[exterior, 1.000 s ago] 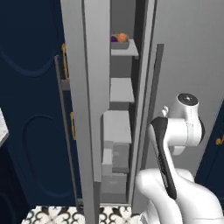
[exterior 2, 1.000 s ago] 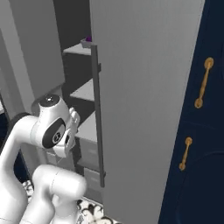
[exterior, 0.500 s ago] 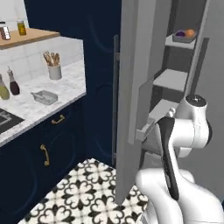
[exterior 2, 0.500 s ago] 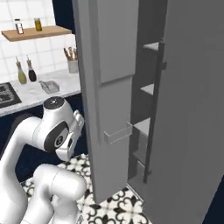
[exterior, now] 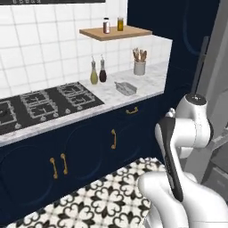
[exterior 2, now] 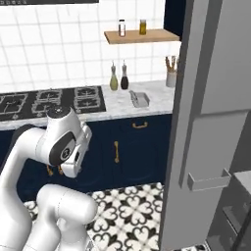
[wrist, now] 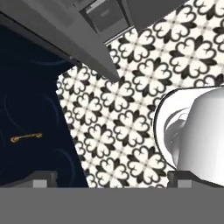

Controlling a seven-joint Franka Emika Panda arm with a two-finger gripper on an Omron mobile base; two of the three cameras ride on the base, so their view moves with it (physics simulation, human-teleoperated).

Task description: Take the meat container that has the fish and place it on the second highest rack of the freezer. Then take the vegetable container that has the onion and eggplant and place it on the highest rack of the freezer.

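Simulated kitchen: white tiled wall, marbled white counter (exterior: 151, 84) over navy cabinets, black-and-white patterned floor (wrist: 131, 109). On that counter, right of the black hob (exterior: 44, 104) and near the front edge, a shallow pale-grey rectangular tray (exterior: 126, 88), probably the meat container; contents too small to tell. Tall silver-grey freezer (exterior 2: 206, 112) open at the right, door swung out, narrowing the floor there. Two-finger gripper (wrist: 112, 180) aimed at the floor, tips spread wide, holding nothing. Seemingly tucked for driving; open floor toward the counter.
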